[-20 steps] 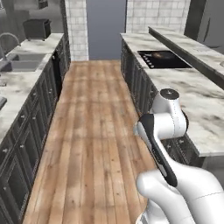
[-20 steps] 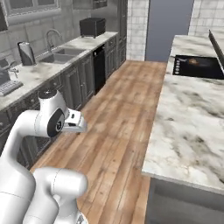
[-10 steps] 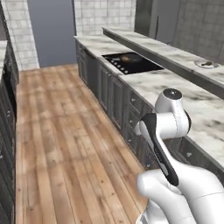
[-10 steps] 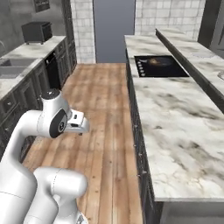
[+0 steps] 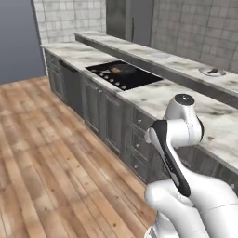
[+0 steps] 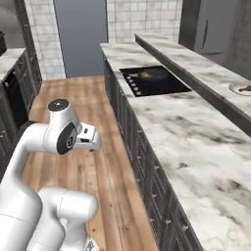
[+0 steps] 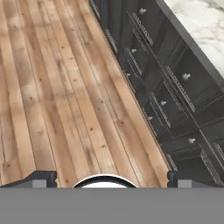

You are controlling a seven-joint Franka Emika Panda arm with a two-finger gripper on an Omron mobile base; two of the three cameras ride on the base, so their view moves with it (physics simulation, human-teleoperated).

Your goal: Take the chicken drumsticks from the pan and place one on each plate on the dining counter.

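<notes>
Over on the black cooktop (image 6: 156, 81), set into the lower marble worktop (image 6: 196, 147), the pan (image 6: 151, 74) is sitting with something glossy orange-brown in it, and we're reading that as a chicken drumstick (image 5: 115, 69). It's too small and blurry in both base views for us to call its long axis or which way it's pointing. Same story with the pan handle: we can't tell where it's aiming.

The dining counter (image 5: 158, 59) is running as a long raised strip behind the worktop, stretching away toward the tiled back wall. One plate (image 5: 212, 72) is resting on it, well apart from the pan and further along toward the near end. A small dark-brown lump is lying on that plate, probably the other drumstick, but again we're not making out its direction.

The arm is hanging out over the wooden floor (image 7: 57, 87), off to the side of the dark cabinet drawers (image 7: 166, 87) and nowhere near the pan or the plate. The gripper (image 7: 110, 177) is pointing down at the floorboards, with the drawer fronts and a corner of marble running along one side of the hand view. Its two dark fingertips (image 7: 41, 177) are standing wide apart with nothing between them, so we're calling it spread and empty.
</notes>
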